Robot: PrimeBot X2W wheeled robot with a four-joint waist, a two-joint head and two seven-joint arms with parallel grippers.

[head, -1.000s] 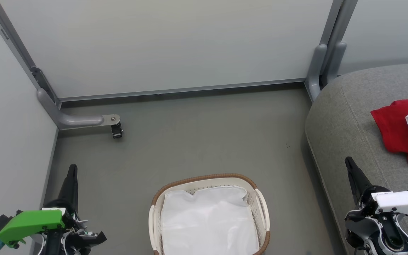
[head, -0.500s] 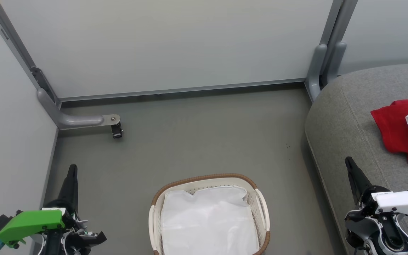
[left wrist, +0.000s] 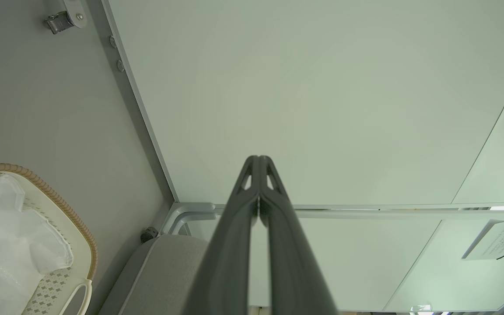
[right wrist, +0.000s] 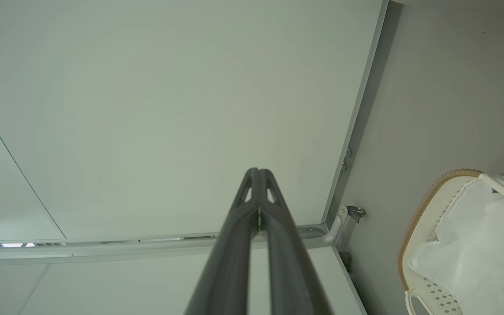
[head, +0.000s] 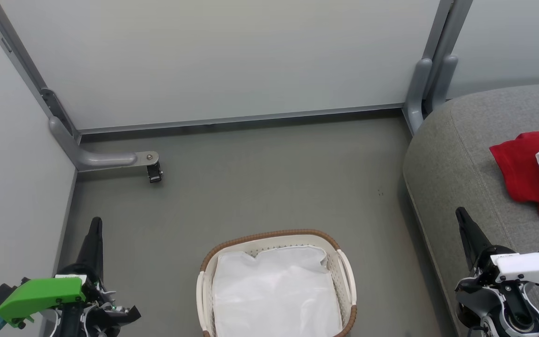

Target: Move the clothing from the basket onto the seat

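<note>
While the basket (head: pixel 269 232) sits at 6 o'clock on the floor (head: pixel 269 187) with its white liner (head: pixel 274 295) spread inside, the arms flank it. The left gripper (head: pixel 95 221) is at 8 o'clock and the right gripper (head: pixel 460 213) at 4, both pinched together on nothing. Further out at 3 o'clock, the clothing (head: pixel 522 173) lies crumpled on the seat (head: pixel 456 159), well apart from the basket. There's a pale wall panel (head: pixel 232 61) at 12.

Long dark tapered jaws; green cover (head: pixel 40 292) behind the left pair, white screw-studded cover (head: pixel 529 264) behind the right.
</note>
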